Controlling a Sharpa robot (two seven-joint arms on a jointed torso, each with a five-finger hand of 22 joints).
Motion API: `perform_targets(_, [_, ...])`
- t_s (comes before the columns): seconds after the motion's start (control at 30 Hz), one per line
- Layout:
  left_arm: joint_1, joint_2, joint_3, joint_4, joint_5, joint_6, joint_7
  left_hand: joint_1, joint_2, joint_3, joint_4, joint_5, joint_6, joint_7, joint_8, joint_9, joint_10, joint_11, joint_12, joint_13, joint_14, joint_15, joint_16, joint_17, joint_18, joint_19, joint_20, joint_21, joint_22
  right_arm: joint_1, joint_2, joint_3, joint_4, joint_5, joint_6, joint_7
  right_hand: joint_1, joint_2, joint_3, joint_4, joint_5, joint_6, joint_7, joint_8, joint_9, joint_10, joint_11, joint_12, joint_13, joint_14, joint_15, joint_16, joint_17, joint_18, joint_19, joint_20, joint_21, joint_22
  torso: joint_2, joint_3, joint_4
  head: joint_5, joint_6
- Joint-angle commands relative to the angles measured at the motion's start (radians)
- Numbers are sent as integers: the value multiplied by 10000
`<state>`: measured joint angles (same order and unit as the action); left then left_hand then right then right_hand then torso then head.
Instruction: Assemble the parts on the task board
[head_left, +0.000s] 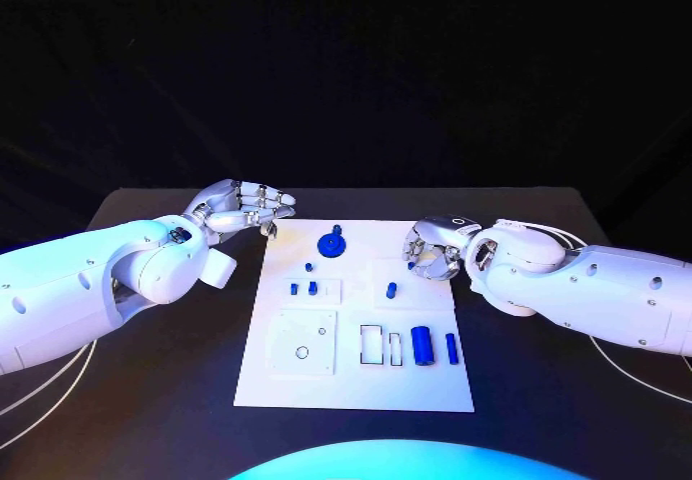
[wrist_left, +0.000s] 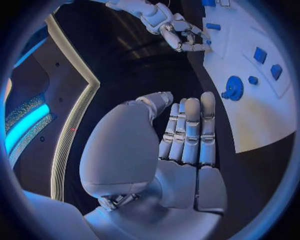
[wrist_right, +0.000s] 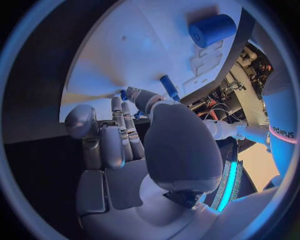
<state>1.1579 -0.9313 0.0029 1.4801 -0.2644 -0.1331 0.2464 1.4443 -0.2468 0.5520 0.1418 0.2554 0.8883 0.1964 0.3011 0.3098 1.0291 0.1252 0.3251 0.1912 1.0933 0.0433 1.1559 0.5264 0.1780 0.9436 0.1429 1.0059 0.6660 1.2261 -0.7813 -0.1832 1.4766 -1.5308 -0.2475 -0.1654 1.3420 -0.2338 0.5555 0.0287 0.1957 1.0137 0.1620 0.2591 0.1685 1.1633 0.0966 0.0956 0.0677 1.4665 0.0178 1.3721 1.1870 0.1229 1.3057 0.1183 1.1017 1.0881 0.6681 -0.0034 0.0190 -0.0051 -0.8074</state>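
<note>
Head view. The white board (head_left: 355, 330) lies at the centre of the black table (head_left: 144, 400). On it, a blue gear (head_left: 332, 244) sits toward 12 o'clock; two small blue blocks (head_left: 303, 288) lie left of centre, and a short blue peg (head_left: 389, 290) lies right of centre. Toward 4 o'clock, a blue cylinder (head_left: 423, 345) lies beside a slim blue pin (head_left: 451, 347), near two rectangular slots (head_left: 382, 345).

The left hand (head_left: 238, 210) is off the board's 11 o'clock corner, fingers curled loosely and close together, holding nothing. The right hand (head_left: 436, 250) is at the board's 2 o'clock edge, fingers bent inward; whether it touches any part cannot be told.

Left wrist view: the fingers (wrist_left: 190, 132) lie side by side, the gear (wrist_left: 234, 88) beyond them.
</note>
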Motion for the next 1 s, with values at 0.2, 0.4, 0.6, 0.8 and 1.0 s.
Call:
perform_targets(0.2, [3, -9, 5, 66, 181, 282, 88, 92, 131, -36, -38, 77, -106, 4, 103, 23, -52, -8, 67, 12, -23, 40, -17, -13, 77, 116, 6, 121, 27, -101, 147, -2, -159, -247, 252, 31, 28, 166, 214, 26, -12, 188, -75, 143, 84, 217, -65, 69, 18, 402, -94, 83, -11, -97, 41, -71, 83, 67, -1, -2, -8, 20, -51])
perform_targets(0.4, [3, -6, 5, 78, 169, 410, 64, 108, 140, -27, -48, 82, -112, 5, 109, 26, -57, -8, 72, 12, -28, 39, -19, -15, 78, 126, 5, 130, 30, -152, 217, -4, -208, -312, 396, -18, 31, 231, 303, 31, -19, 315, -140, 239, 159, 369, -124, 110, 26, 396, -141, 130, -1, -101, 40, -108, 131, 136, -5, 1, 0, 27, -88])
perform_targets(0.6, [3, -6, 5, 77, 145, 468, 24, 108, 140, -27, -48, 82, -112, 5, 109, 26, -57, -8, 72, 12, -28, 39, -19, -15, 78, 126, 5, 130, 30, -202, 260, -10, -227, -622, 661, -253, 94, 327, 412, -24, -20, 450, -205, 360, 262, 551, -193, 125, 39, 384, -200, 163, -28, -102, 29, -160, 166, 198, -13, 2, -4, 14, -118])
perform_targets(0.8, [3, -10, 4, 77, 47, 497, -16, 121, 143, -22, -60, 83, -123, 8, 117, 29, -66, -5, 78, 13, -34, 40, -21, -17, 77, 139, 3, 143, 35, -242, 257, -17, -162, -1097, 674, -509, 276, 430, 570, -206, -13, 596, -257, 500, 389, 788, -268, 154, 70, 382, -268, 207, -26, -111, 44, -223, 253, 311, -13, 7, -9, 9, -131])
perform_targets(1.0, [3, 10, 0, 67, -41, 507, -34, 121, 143, -22, -60, 83, -123, 8, 117, 29, -66, -5, 78, 13, -34, 40, -21, -17, 77, 139, 3, 143, 35, -267, 260, -20, -60, -1594, 231, -746, 532, 562, 906, -590, 2, 781, -322, 684, 593, 1225, -372, 222, 163, 386, -373, 274, 2, -143, 95, -344, 499, 587, -22, 11, -4, -20, -122])
